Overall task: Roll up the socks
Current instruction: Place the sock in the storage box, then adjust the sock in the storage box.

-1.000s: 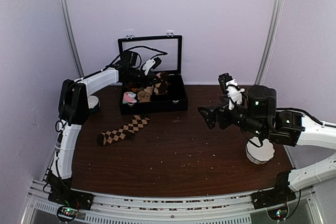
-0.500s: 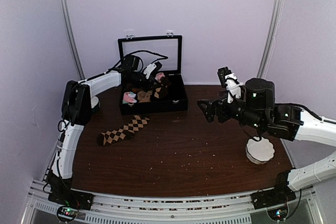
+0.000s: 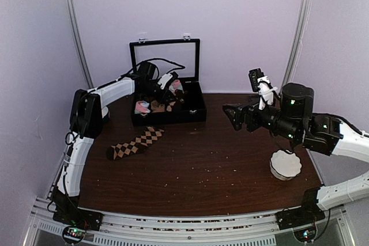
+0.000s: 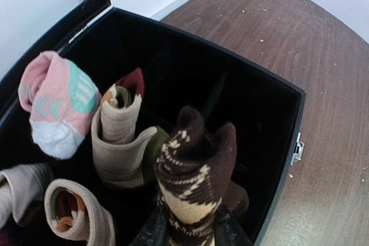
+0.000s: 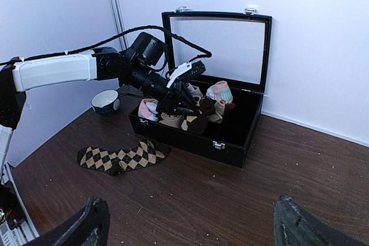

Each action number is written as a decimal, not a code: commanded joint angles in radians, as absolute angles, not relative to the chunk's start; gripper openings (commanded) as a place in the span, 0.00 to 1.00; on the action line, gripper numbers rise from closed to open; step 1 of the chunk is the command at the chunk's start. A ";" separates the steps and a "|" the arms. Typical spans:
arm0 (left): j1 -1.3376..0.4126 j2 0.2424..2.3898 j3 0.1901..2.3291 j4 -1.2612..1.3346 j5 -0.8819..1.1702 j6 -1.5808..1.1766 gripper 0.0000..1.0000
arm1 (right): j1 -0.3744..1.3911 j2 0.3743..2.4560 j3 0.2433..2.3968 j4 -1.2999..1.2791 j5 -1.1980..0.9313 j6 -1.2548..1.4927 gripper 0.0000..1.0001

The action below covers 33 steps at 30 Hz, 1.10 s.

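Crumb-speckled brown wooden table (image 3: 202,165) stretched before lilac walls (image 3: 230,15). Left gripper (image 4: 190,231) had its fingers (image 4: 153,233) flanking one rolled dark brown argyle sock (image 4: 193,165) inside the open black hinged case (image 4: 288,90); whether they pinched it, I could not tell. Four small pink and tan sock rolls (image 4: 118,136) stood just beside. One flat argyle sock (image 3: 135,144) lay outside the case, well apart. Right gripper (image 5: 193,223), fingers spread wide, hovered over open tabletop.

Plain pale walls (image 3: 230,15) fill the upper frame, with a metal upright (image 3: 74,33) at each side. A dark wooden table (image 3: 202,165), crumb-speckled, occupies the lower centre.
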<state>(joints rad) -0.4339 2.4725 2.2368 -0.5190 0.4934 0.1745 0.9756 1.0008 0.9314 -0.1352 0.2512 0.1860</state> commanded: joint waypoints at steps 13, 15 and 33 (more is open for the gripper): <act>-0.442 2.385 2.194 -0.567 0.553 0.115 0.47 | 0.966 0.988 0.941 -0.143 0.237 0.189 1.00; -0.450 2.383 2.202 -0.570 0.561 0.146 0.44 | 0.966 0.991 0.937 -0.143 0.236 0.197 1.00; -0.519 2.439 2.313 -0.797 0.163 0.474 0.15 | 0.922 0.995 0.889 -0.121 0.202 0.228 1.00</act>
